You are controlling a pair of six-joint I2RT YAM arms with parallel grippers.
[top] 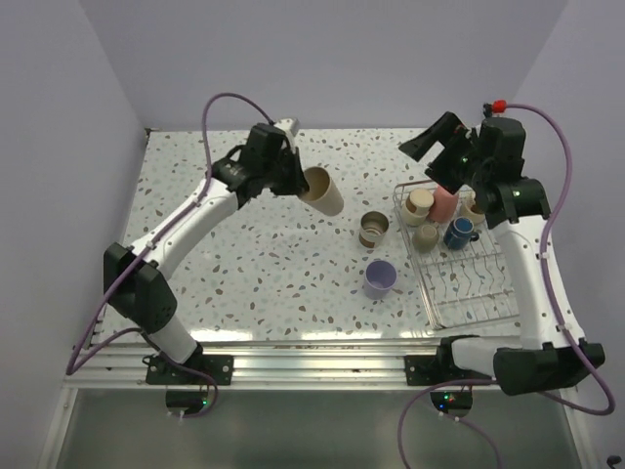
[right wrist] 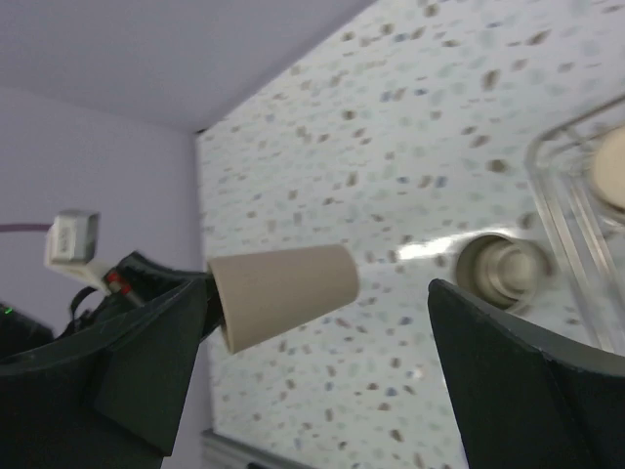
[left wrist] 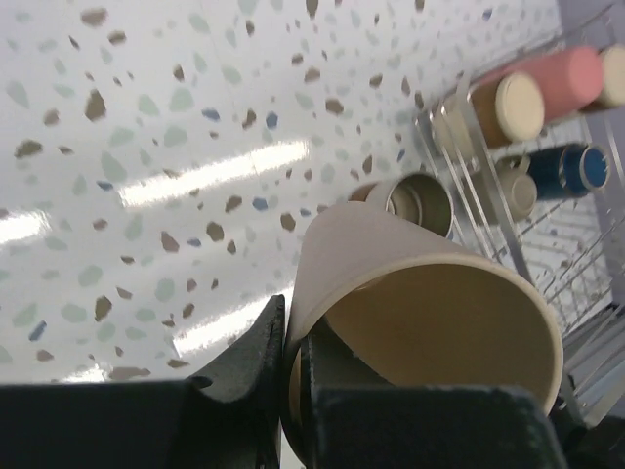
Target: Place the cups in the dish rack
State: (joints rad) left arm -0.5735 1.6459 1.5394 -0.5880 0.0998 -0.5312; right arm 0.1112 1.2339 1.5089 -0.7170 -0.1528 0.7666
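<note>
Wire rack [top: 467,283] at the table [top: 254,264] right, some cups [top: 444,203] in it
Over its far end the right gripper [top: 430,147] gapes; the left gripper [top: 298,181] clamps a tan cup [top: 324,191] by the rim, off the table; steel cup [top: 374,230] and lavender cup [top: 380,278] stand beside the rack

Both arms are built alike: glossy white tubular links joined by chunky black housings. The left arm [top: 186,227] carries a thin purple cable [top: 223,98] looping above its upper link, with more of it running past the black elbow block [top: 137,283]. A small white camera box [top: 289,127] sits at its wrist. The right arm [top: 532,269] has its own purple cable [top: 559,137], capped by a red fitting [top: 498,104]. Each base is a black plate [top: 190,369] on a ribbed silver rail [top: 312,363], with tiny green and red lights [top: 200,403] below. The left fingers [left wrist: 244,376] and right fingers [right wrist: 518,381] are matte black, thick and wedge-shaped.
</note>
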